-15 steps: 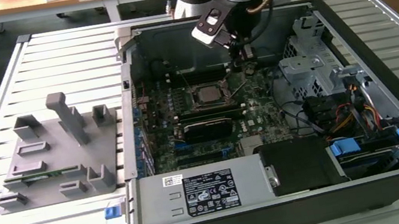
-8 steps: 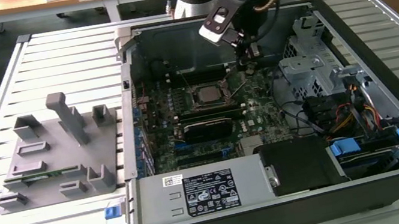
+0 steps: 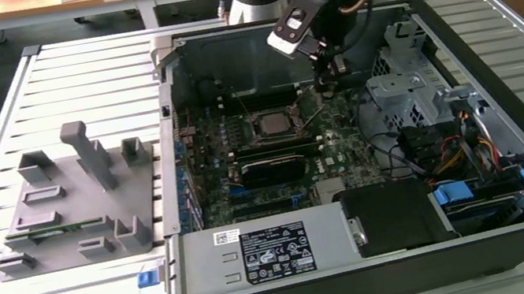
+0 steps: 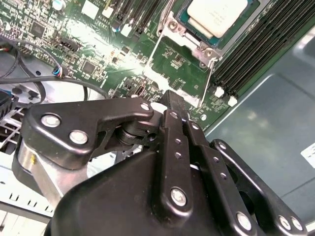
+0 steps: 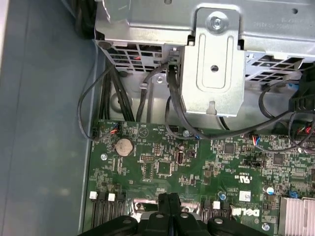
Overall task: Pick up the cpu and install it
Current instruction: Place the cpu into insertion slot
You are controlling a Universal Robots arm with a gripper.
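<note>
One cpu (image 4: 216,14), one computer case (image 3: 392,285), one grey fixture (image 3: 74,204).

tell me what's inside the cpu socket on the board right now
The cpu lies in the socket, silver top up. What is under the chip is covered by it. The hand, shut, is off to one side of the socket.

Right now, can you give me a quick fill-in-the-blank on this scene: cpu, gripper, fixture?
1. The small square silver-topped cpu lies in the dark square ___ on the green motherboard.
2. The black gripper has its fingers ___, nothing between them.
3. The grey plastic fixture stands at the exterior view's ___ of the open black computer case.
Missing: socket, shut, left.
</note>
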